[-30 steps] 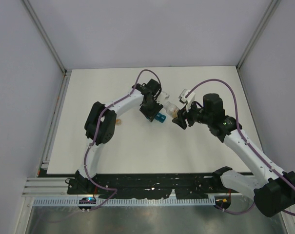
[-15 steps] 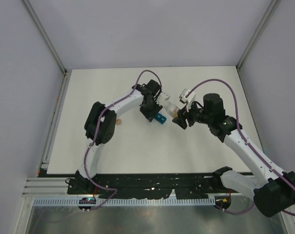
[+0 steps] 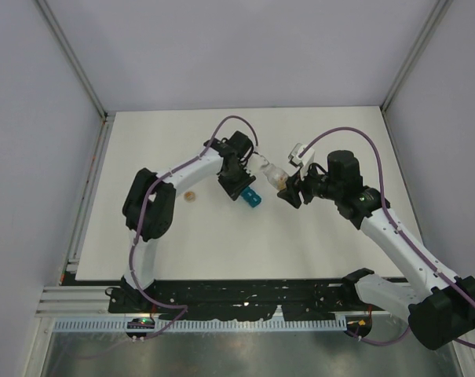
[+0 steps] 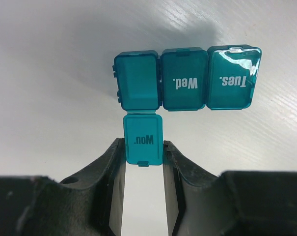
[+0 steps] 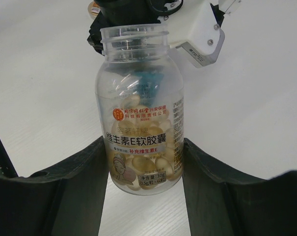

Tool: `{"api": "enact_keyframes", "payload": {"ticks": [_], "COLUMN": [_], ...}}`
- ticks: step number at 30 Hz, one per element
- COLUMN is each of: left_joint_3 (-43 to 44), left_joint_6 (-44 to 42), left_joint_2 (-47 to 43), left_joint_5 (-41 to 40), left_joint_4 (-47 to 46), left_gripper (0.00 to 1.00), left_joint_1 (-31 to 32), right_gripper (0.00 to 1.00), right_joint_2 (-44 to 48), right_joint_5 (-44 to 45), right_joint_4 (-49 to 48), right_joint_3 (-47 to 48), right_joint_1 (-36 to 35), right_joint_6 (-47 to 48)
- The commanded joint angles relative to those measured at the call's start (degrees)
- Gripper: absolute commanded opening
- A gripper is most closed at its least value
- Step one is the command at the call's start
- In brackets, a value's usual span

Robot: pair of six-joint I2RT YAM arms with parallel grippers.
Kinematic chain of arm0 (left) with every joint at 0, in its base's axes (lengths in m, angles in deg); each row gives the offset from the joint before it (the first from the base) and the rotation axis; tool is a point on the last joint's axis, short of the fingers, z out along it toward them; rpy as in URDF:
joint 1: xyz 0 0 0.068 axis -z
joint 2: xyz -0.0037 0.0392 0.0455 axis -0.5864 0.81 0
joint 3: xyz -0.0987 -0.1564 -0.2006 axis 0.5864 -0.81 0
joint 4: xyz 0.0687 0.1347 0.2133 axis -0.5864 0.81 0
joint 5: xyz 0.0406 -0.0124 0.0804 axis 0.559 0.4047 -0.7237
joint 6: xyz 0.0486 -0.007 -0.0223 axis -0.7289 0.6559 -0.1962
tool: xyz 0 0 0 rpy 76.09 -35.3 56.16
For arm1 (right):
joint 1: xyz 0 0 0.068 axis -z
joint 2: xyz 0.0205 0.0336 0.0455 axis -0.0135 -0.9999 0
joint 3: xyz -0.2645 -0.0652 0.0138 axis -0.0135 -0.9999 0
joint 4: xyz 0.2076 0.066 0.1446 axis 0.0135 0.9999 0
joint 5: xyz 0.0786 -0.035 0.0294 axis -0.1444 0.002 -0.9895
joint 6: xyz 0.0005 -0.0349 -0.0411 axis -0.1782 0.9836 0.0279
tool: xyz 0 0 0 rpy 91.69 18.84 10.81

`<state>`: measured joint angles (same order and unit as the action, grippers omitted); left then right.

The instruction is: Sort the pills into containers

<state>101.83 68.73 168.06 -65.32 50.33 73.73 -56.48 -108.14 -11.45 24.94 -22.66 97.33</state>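
Because the left fingers [image 4: 114, 167] are closed against the two side edges of the flipped-open "Mon." lid [image 4: 143, 138], low in the middle of the left wrist view, the teal-blue plastic strip of three joined square compartments [image 4: 185, 104] looks held up off the white bench [image 4: 50, 73]. Its end compartment [image 4: 137, 81] stands uncovered and, as far as shows, empty. The "Wed." lid [image 4: 184, 78] and the "Tues." lid [image 4: 232, 76] beside it are down.

The right fingers [image 5: 84, 182] are clenched on the lower body of a clear uncapped plastic bottle with a printed label [image 5: 141, 113], one on each side, in the middle of the right wrist view. The pills [image 5: 143, 169], pale tan-yellow soft capsules, lie heaped at the base end nearest those fingers, so none has reached the strip. The open mouth points away, toward the top of that frame, and a patch of teal shows through the clear wall.

From overhead, the bottle sits just to the upper right of the strip at the frame's centre, near it but apart. I judge the lid is held back so it cannot drop shut or let the strip fall, and the bottle is poised for tipping over the open compartment. A round tan cap disc [image 3: 189, 195] lies on the bench to the left, well apart.
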Motion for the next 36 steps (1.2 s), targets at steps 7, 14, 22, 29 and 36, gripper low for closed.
{"api": "enact_keyframes", "payload": {"ticks": [7, 14, 22, 29, 36], "left_joint_3": [-7.34, -13.67, -14.91, -14.55, -15.87], "left_joint_6": [-8.34, -17.04, -24.87, -30.14, -32.87], "left_joint_2": [-8.06, -12.71, -13.78, -12.90, -12.37], "left_joint_5": [-0.07, -1.05, 0.10, 0.10, 0.71], "left_joint_4": [-0.92, -4.09, -5.15, -5.06, -5.50], "left_gripper": [0.33, 0.33, 0.36, 0.40, 0.41], "left_joint_1": [0.85, 1.64, 2.25, 3.13, 3.93], "right_gripper": [0.06, 0.06, 0.05, 0.05, 0.06], "right_joint_2": [0.51, 0.33, 0.77, 1.56, 3.93], "right_joint_5": [-0.85, -0.85, -1.20, -2.25, -1.99], "right_joint_4": [-2.07, -1.98, -1.89, -0.93, 2.59], "right_joint_3": [0.34, 0.25, 0.07, 0.16, -0.54], "right_joint_1": [0.44, 0.53, 1.41, 2.81, 3.43], "right_joint_6": [-0.44, -0.35, -0.27, 0.17, 2.19]}}
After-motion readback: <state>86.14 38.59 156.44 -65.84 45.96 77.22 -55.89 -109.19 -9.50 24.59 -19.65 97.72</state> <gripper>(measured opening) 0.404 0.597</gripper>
